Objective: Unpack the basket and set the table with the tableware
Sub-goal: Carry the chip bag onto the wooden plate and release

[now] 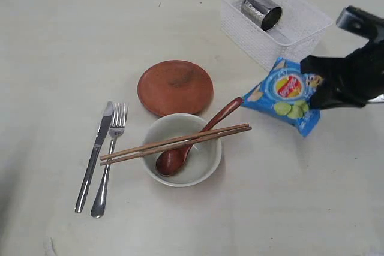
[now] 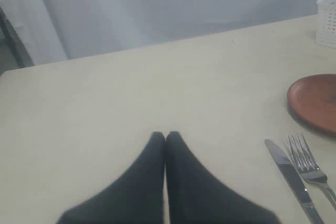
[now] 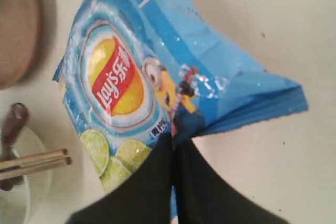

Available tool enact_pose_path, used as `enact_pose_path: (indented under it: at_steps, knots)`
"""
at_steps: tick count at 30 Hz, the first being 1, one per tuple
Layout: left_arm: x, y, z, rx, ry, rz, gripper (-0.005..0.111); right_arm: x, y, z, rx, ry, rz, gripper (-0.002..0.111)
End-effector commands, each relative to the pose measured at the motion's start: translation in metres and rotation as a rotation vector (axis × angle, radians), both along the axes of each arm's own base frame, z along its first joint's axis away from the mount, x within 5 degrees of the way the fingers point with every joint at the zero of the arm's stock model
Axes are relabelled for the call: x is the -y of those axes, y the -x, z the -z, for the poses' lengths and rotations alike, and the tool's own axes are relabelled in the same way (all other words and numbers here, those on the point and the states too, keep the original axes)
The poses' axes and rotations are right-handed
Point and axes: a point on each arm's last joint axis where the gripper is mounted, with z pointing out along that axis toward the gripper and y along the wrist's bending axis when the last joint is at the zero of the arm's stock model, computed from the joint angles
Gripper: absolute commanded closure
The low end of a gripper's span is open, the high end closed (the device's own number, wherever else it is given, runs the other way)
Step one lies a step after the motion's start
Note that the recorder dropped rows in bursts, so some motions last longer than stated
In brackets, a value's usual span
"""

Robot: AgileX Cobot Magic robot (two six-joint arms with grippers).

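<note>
The white mesh basket (image 1: 303, 31) stands at the back right with the steel cup (image 1: 261, 10) lying on its side inside. On the cream table (image 1: 60, 40) lie the brown plate (image 1: 175, 87), the knife (image 1: 94, 155) and the fork (image 1: 110, 157). The off-white bowl (image 1: 207, 163) holds the wooden spoon (image 1: 192, 142), with the chopsticks (image 1: 177, 142) across its rim. My right gripper (image 3: 174, 139) is shut on the edge of the blue chip bag (image 1: 284, 95), held just above the table in front of the basket. My left gripper (image 2: 165, 136) is shut and empty over bare table.
The plate (image 2: 315, 100), knife (image 2: 291, 177) and fork (image 2: 310, 166) show at one edge of the left wrist view, the basket's corner (image 2: 328, 19) further off. A pale curtain hangs behind the table's far edge.
</note>
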Motion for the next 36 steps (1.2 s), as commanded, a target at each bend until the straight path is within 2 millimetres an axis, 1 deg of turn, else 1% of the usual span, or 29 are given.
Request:
enact_pose_path:
  at_steps: [1, 3, 5, 7, 10, 13, 17, 19, 22, 27, 33, 36]
  knots:
    - [0.000, 0.000, 0.001, 0.001, 0.005, 0.000, 0.107, -0.001, -0.003, -0.040, 0.140, -0.005, -0.033, 0.108]
    - [0.000, 0.000, 0.001, 0.001, 0.005, 0.000, 0.107, -0.003, -0.008, -0.056, 0.208, -0.002, -0.046, 0.108]
    - [0.000, 0.000, 0.001, 0.001, 0.005, 0.000, 0.107, -0.010, -0.015, -0.067, 0.276, 0.000, -0.065, 0.108]
    - [0.000, 0.000, 0.001, 0.001, 0.005, 0.000, 0.107, -0.021, -0.024, -0.076, 0.350, 0.005, -0.086, 0.108]
    - [0.000, 0.000, 0.001, 0.001, 0.005, 0.000, 0.107, -0.047, -0.041, -0.082, 0.426, -0.002, -0.137, 0.108]
    - [0.000, 0.000, 0.001, 0.001, 0.005, 0.000, 0.107, -0.075, -0.061, -0.076, 0.412, -0.015, -0.208, 0.108]
    - [0.000, 0.000, 0.001, 0.001, 0.005, 0.000, 0.107, -0.111, -0.082, -0.065, 0.355, -0.028, -0.308, 0.108]
    - [0.000, 0.000, 0.001, 0.001, 0.005, 0.000, 0.107, -0.126, -0.092, -0.055, 0.317, 0.015, -0.391, 0.108]
    - [0.000, 0.000, 0.001, 0.001, 0.005, 0.000, 0.107, -0.142, -0.103, -0.039, 0.256, 0.107, -0.492, 0.108]
    - [0.000, 0.000, 0.001, 0.001, 0.005, 0.000, 0.107, -0.159, -0.110, -0.016, 0.203, 0.202, -0.603, 0.108]
    - [0.000, 0.000, 0.001, 0.001, 0.005, 0.000, 0.107, -0.174, -0.109, -0.001, 0.204, 0.204, -0.642, 0.108]
    - [0.000, 0.000, 0.001, 0.001, 0.005, 0.000, 0.107, -0.185, -0.104, 0.009, 0.190, 0.207, -0.684, 0.108]
